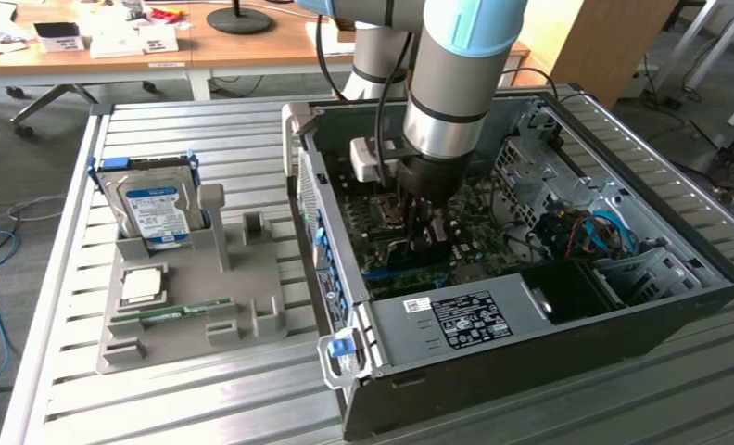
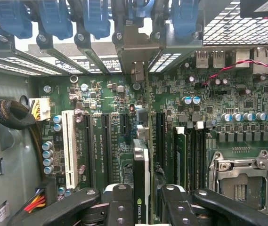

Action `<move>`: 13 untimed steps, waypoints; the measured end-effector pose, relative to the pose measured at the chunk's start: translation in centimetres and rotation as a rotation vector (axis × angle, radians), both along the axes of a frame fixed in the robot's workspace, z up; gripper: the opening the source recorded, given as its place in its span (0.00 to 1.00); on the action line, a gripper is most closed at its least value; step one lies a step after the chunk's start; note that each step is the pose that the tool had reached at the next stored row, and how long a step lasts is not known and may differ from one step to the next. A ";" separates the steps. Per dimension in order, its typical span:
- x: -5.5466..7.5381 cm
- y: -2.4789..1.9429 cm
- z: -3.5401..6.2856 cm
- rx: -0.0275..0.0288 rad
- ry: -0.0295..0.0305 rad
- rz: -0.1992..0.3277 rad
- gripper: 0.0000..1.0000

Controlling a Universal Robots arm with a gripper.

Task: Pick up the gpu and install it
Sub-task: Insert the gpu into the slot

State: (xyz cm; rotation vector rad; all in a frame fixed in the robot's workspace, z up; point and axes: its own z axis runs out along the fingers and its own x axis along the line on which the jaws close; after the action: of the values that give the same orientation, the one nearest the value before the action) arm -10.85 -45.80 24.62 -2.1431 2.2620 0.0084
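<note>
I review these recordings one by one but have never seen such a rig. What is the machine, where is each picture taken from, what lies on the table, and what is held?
The grey and blue column is a robot arm; at its end is a gripper, its two-fingered hand. The exterior view looks from off the arm at a slatted table with an open computer case. The wrist view comes from a camera on the arm, looking down at the green motherboard.

Beside the case, a grey holder carries a hard drive, a square processor chip and a slim memory stick.

The gripper is shut on the gpu, seen edge-on, lowered inside the case over the motherboard's slots.
</note>
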 end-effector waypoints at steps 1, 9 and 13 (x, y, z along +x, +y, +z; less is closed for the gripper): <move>0.0 0.00 0.00 0.0001 0.0001 0.000 0.27; 0.0 0.01 -0.01 0.0003 0.0001 0.000 0.27; 0.0 0.02 -0.03 0.0007 -0.0002 0.000 0.33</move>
State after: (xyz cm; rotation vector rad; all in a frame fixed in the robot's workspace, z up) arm -10.86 -45.78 24.59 -2.1423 2.2619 0.0090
